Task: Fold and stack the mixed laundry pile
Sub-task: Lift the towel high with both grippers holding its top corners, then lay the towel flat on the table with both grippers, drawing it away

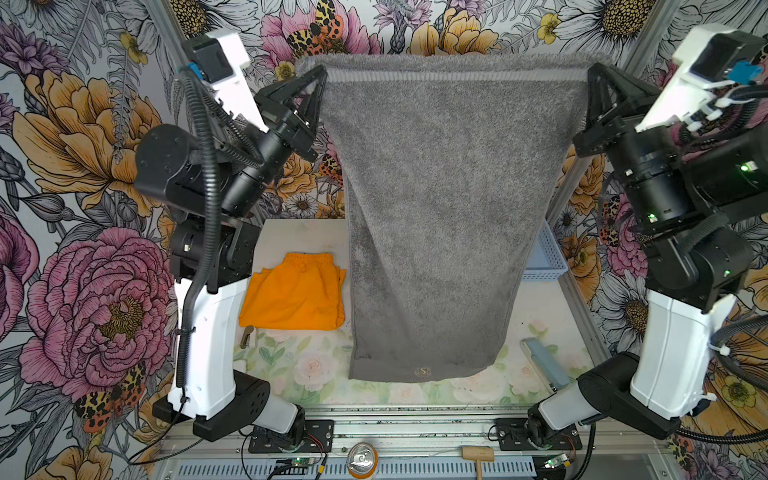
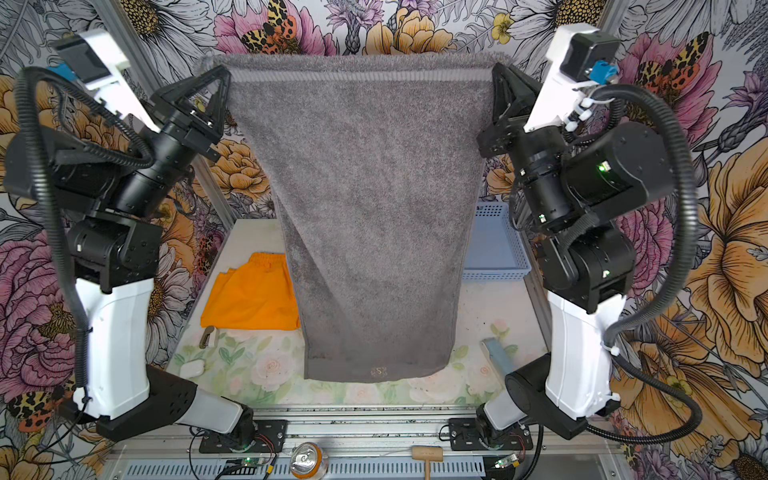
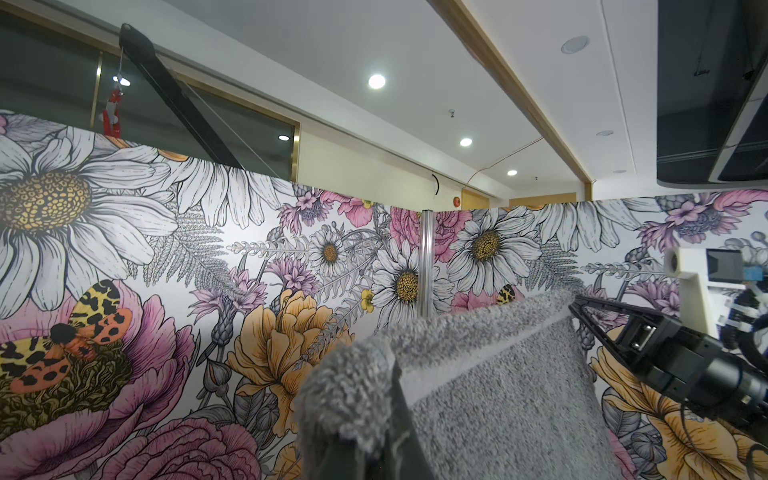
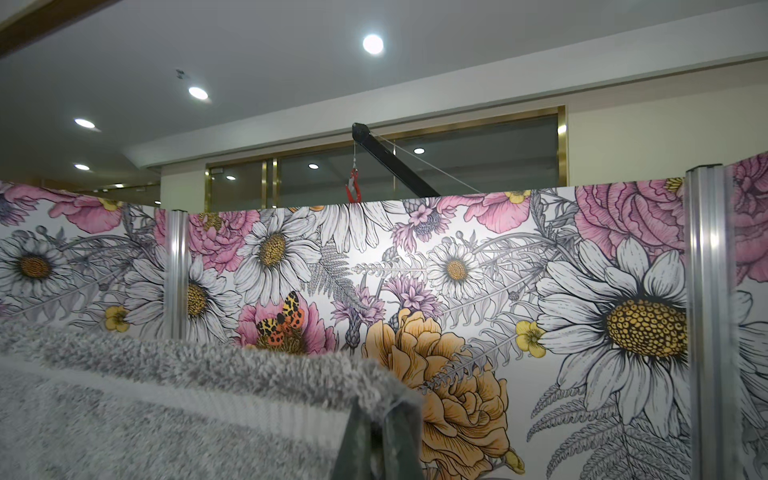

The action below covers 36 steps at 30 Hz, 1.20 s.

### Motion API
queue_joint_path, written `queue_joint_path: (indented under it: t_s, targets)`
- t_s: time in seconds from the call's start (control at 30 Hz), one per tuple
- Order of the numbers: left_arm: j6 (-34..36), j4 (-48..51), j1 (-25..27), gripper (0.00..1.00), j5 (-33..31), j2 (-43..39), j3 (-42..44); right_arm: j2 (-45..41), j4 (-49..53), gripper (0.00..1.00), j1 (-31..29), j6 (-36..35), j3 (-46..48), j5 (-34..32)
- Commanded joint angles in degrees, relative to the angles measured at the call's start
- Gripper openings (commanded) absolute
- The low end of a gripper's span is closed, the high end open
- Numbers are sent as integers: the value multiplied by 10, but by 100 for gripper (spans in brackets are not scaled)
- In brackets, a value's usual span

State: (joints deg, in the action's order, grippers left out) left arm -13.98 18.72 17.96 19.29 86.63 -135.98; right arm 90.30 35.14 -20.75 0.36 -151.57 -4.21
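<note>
left pincer point(image 1: 321, 75): clamped on towel point(image 1: 449, 216) corner
right pincer point(image 1: 592, 72): ditto, other corner
towel: hangs over tabletop point(image 1: 291, 237) middle, hem near front edge
shorts point(image 1: 295, 297): flat by left edge
wrist views: towel corners low down, mostly wall and ceiling

centre: my way across is blocked, grey towel point(image 1: 432, 216) hangs like a curtain down the middle | left: orange shorts point(image 1: 295, 295) lie flat, open room above | far right: blue basket point(image 2: 496, 274) by the frame | front: bare table point(image 1: 316, 374) strip passable, small olive object point(image 1: 246, 336) and blue-grey bar point(image 1: 544, 361) at its ends
</note>
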Motion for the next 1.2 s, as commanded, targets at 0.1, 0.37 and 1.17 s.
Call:
queue_joint_path:
  t_s: [0.1, 0.37, 1.17]
  targets:
    - [-48, -112, -72, 0, -9, 23, 104, 68, -37, 0, 71, 18, 38, -35]
    - [-111, -234, -132, 0, 52, 95, 263, 142, -98, 0, 97, 36, 160, -10]
    - [-194, -319, -159, 0, 160, 137, 562, 86, -189, 0, 106, 131, 568, 64]
